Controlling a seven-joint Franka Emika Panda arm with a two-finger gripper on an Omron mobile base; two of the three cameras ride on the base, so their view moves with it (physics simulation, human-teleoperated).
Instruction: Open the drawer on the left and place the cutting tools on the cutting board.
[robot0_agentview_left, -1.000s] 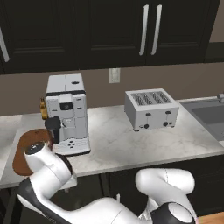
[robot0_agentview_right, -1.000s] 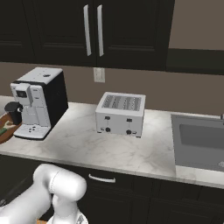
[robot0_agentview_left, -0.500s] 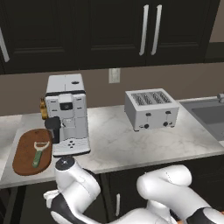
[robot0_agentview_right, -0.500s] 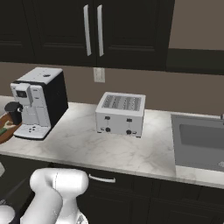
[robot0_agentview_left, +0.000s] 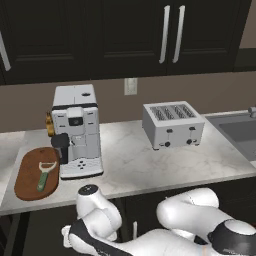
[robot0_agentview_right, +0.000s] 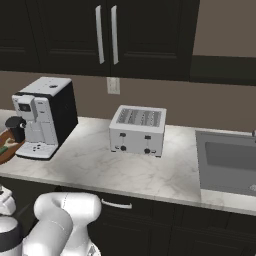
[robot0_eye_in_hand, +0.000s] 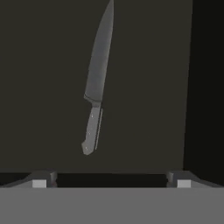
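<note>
1 tool left: with jaws apart, I am centring the gripper (robot0_eye_in_hand: 111, 183) over the knife (robot0_eye_in_hand: 97, 83) handle, peeler (robot0_agentview_left: 44, 174) lying on board (robot0_agentview_left: 27, 177).

We see a pale marbled bench (robot0_agentview_left: 150, 165) running below dark upper cabinets (robot0_agentview_left: 120, 35) with paired vertical silver handles (robot0_agentview_left: 171, 34). A white and black coffee machine (robot0_agentview_left: 76, 131) stands upright toward the left end, a small brownish item (robot0_agentview_left: 49, 125) just behind its left side, too hidden for us to tell what it is. A silver four-slot toaster (robot0_agentview_left: 172, 125) sits well apart to its right. A white wall outlet (robot0_agentview_left: 130, 86) lies between them on the brown backsplash. A sink (robot0_agentview_right: 227, 160) is recessed at the right end.
</note>
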